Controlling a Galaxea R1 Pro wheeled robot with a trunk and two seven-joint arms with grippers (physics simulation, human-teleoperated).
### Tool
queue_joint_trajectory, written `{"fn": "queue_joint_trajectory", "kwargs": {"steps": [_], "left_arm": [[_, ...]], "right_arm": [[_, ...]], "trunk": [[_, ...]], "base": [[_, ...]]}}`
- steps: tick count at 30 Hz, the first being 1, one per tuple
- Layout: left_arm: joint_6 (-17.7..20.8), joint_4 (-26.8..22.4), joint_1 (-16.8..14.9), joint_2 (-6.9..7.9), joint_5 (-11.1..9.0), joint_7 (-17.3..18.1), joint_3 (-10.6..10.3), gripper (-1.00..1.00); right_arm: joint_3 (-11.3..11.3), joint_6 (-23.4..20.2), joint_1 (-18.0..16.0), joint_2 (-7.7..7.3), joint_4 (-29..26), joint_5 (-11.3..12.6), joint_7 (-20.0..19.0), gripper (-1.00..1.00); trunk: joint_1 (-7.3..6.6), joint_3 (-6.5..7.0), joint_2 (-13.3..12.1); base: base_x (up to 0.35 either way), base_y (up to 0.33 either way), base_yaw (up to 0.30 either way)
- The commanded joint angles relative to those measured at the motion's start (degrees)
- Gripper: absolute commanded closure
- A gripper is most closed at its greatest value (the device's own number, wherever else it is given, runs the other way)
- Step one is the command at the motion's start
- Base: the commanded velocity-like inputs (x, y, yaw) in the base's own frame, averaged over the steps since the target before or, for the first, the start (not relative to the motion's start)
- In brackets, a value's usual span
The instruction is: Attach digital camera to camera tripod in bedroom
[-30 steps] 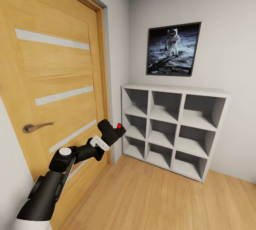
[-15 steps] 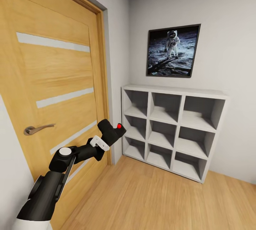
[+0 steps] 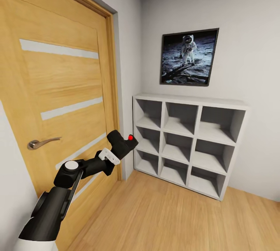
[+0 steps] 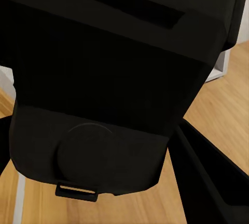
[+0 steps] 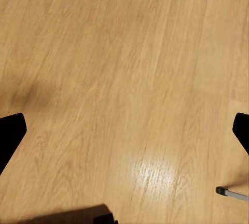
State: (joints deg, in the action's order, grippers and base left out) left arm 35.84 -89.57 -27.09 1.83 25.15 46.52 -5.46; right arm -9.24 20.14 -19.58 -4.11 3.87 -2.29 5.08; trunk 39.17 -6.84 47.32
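Left arm is raised in front of the wooden door (image 3: 58,88), gripper (image 3: 121,147) pointing toward the white cube shelf (image 3: 186,142). Left gripper is clamped on the digital camera (image 3: 123,145); the camera sits at the arm's tip, red button (image 3: 130,137) on the side facing the shelf. Camera is beside the door's right jamb, level with the shelf's middle row, and apart from the shelf. In the left wrist view the camera body (image 4: 114,78) sits right against the lens, with one dark finger (image 4: 207,167) beside it.

Right gripper (image 5: 124,130) hangs over bare wood floor (image 5: 124,52); its two fingertips (image 5: 10,130) stand wide apart with nothing between them.

A framed astronaut picture (image 3: 189,56) hangs on the wall above the shelf. Door handle (image 3: 42,142) is left of the camera.
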Motion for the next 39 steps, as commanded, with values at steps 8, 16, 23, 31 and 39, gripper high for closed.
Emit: {"fn": "queue_joint_trajectory", "kwargs": {"steps": [8,16,23,31,39], "left_arm": [[0.2,-0.1,-0.1,0.02,0.4,0.4,-0.1,1.00],[0.3,-0.1,-0.1,0.02,0.4,0.4,0.0,1.00],[0.2,-0.3,-0.1,0.02,0.4,0.4,0.0,1.00],[0.3,-0.3,-0.1,-0.70,0.4,0.4,-0.1,1.00],[0.3,-0.3,-0.1,-0.93,0.4,0.4,-0.1,1.00]], "right_arm": [[-0.3,0.4,-0.1,-0.02,0.3,-0.3,0.1,-1.00],[-0.3,0.4,-0.1,-0.02,0.3,-0.3,0.1,-1.00],[-0.3,0.4,-0.1,-0.02,0.3,-0.3,0.0,-1.00],[-0.3,0.6,-0.1,0.05,0.3,-0.3,0.0,-1.00],[-0.3,0.5,-0.1,0.07,0.3,-0.3,0.0,-1.00]], "trunk": [[-1.75,1.35,-3.1],[-3.51,2.78,-6.4],[-5.04,4.04,-9.2],[-6.80,5.48,-12.4],[-8.56,6.91,-15.6]], "base": [[0.000,0.000,0.000],[0.000,0.000,0.000],[0.000,0.000,0.000],[0.000,0.000,0.000],[0.000,0.000,0.000]]}}
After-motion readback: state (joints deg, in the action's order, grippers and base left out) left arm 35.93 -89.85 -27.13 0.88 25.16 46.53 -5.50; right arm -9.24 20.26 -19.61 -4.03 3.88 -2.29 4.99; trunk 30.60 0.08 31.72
